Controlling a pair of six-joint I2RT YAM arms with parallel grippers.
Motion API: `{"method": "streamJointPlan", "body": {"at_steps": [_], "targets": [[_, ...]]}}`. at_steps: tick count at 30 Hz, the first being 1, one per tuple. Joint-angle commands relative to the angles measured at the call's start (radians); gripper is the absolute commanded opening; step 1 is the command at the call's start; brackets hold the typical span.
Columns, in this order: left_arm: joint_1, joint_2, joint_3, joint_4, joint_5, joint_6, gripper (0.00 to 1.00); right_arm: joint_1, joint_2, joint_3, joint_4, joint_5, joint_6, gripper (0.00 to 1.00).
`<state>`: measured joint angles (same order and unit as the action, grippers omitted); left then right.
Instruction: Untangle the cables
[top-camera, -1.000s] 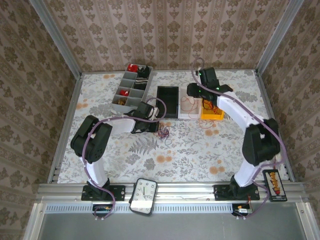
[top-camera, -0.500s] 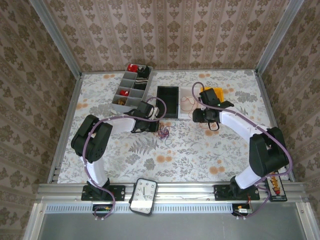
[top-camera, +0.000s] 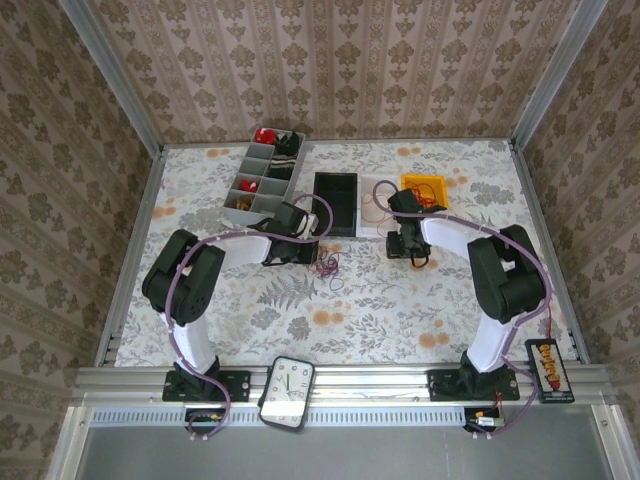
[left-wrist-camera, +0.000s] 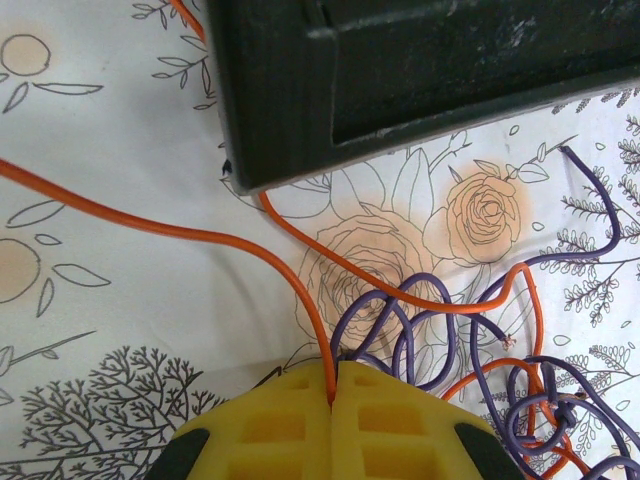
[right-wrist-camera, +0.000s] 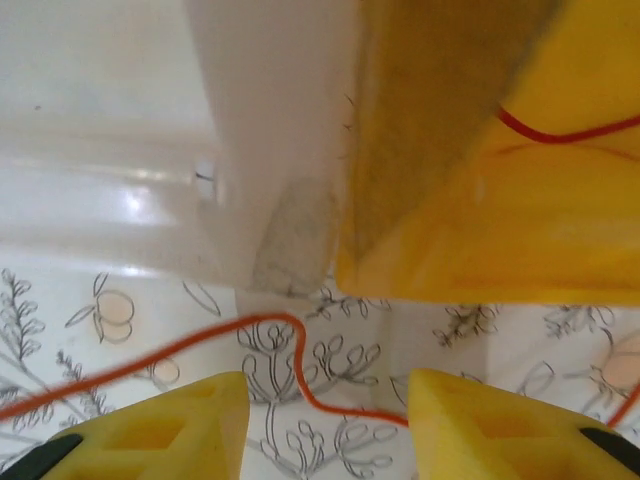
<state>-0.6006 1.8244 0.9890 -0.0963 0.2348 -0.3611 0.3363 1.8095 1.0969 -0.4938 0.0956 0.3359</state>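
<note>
The cables (top-camera: 328, 264) lie as a small loose tangle near the middle of the counter (top-camera: 300, 320), just below the black tray (top-camera: 336, 203) in the top view. In the left wrist view the purple cables (left-wrist-camera: 420, 325) curl in several loops at the lower right of the frame. They are crossed by an orange cable (left-wrist-camera: 190, 236), and another orange stretch runs from the left edge down to the bottom centre. There the left hand (left-wrist-camera: 334, 388) is closed on this orange cable, its two yellow fingers (left-wrist-camera: 270, 430) pressed together with only the wire between them. A corner of the black tray takes the upper part of that frame. Further right in the top view, the right hand (top-camera: 410, 248) is low over the counter, just below the white tray (top-camera: 372, 182) and the yellow bin (top-camera: 422, 184). In the right wrist view its fingers (right-wrist-camera: 150, 430) stand apart, about half wide, and hold nothing. An orange strand (right-wrist-camera: 290, 345) lies on the counter and passes between them. A red cable (right-wrist-camera: 560, 130) rests inside the yellow bin at the upper right of that frame. A grey divided tray (top-camera: 262, 180) stands at the upper left of the counter.
</note>
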Motion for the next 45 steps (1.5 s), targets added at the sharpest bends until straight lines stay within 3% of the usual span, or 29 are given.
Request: {"method": "streamJointPlan", "body": {"at_steps": [1, 4, 9, 12, 25, 36, 45], "targets": [[-0.002, 0.021, -0.001, -0.031, -0.012, 0.016, 0.0, 0.023, 0.04, 0.041, 0.024, 0.049, -0.022, 0.46], [-0.002, 0.025, 0.003, -0.036, -0.012, 0.016, 0.0, 0.036, 0.072, 0.05, 0.026, 0.065, -0.043, 0.41], [-0.002, 0.03, 0.008, -0.039, -0.011, 0.017, 0.0, 0.043, 0.077, 0.049, 0.019, 0.047, -0.04, 0.08], [-0.001, 0.033, 0.012, -0.04, -0.01, 0.017, 0.0, 0.042, 0.052, 0.036, 0.023, -0.008, -0.036, 0.0], [0.002, 0.046, 0.017, -0.042, 0.001, 0.017, 0.0, 0.04, -0.206, 0.036, 0.114, -0.236, 0.021, 0.0], [0.001, 0.034, 0.009, -0.04, -0.006, 0.016, 0.0, -0.082, 0.084, 0.362, 0.203, -0.391, 0.169, 0.01], [0.002, 0.023, 0.006, -0.048, -0.02, 0.021, 0.0, -0.134, 0.24, 0.505, 0.083, -0.275, 0.195, 0.03]]}}
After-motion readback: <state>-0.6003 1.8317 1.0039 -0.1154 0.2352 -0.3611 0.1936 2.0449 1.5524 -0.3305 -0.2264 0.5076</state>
